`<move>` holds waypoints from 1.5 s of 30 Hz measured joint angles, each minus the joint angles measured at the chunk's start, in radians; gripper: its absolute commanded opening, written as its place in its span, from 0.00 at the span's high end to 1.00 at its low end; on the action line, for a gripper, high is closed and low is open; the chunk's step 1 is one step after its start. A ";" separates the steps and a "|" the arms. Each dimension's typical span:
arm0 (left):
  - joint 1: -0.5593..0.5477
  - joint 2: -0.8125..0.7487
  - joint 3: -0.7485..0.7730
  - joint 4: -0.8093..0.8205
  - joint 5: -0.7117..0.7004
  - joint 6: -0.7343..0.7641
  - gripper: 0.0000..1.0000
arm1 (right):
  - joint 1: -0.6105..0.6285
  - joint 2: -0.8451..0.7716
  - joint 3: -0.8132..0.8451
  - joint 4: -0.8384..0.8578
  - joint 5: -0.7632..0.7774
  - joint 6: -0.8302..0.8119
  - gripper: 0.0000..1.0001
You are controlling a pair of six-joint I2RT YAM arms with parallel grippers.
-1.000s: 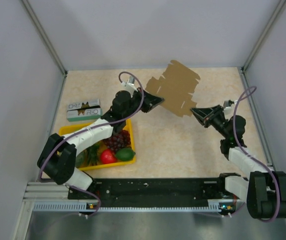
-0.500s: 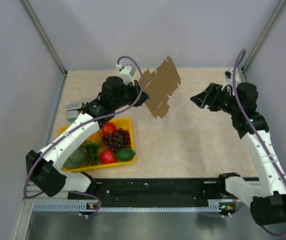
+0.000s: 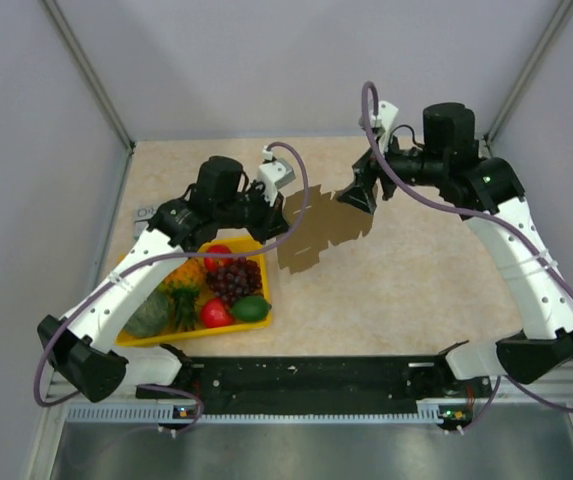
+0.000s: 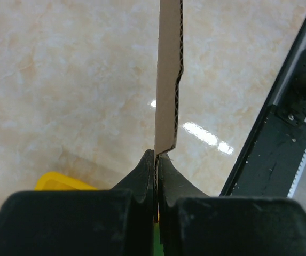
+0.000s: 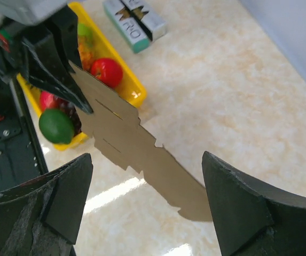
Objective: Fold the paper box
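paper box (image 3: 321,235) over beige table (image 3: 406,290), grey walls (image 3: 296,60)

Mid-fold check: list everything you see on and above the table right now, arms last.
paper box: 1, brown, flat unfolded sheet held on edge in the air over the table's middle
yellow tray: 1, yellow, near left of the table, partly under the left arm
red fruit: 2, red, in the tray
grapes: 1 bunch, dark purple, in the tray
green fruit: 1, green, tray's near right corner
cartons: 2, green and white, on the table beyond the tray
table: 1, beige marbled
left gripper: 1, black, shut on the paper box's edge
right gripper: 1, black, open, facing the sheet's right end
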State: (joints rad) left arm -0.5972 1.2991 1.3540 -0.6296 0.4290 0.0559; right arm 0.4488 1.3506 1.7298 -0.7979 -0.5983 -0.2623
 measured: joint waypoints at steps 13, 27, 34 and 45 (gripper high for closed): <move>-0.032 -0.023 0.021 -0.064 0.204 0.085 1.00 | 0.145 0.087 -0.002 -0.109 -0.041 -0.097 0.35; -0.025 -0.032 0.018 -0.040 0.169 0.062 0.03 | 0.146 0.067 -0.123 -0.076 -0.169 -0.071 1.00; 0.182 -0.343 -0.225 0.233 0.127 -0.232 0.02 | 0.002 -0.152 -0.422 0.232 -0.147 0.232 1.00; 0.314 -0.343 -0.552 0.858 0.291 -0.809 0.08 | -0.261 -0.564 -0.958 0.957 -0.087 1.015 1.00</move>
State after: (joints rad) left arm -0.2836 0.9565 0.8017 0.2279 0.7200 -0.7536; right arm 0.1875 0.7864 0.7719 0.1589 -0.6853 0.7525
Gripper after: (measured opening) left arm 0.861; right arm 0.009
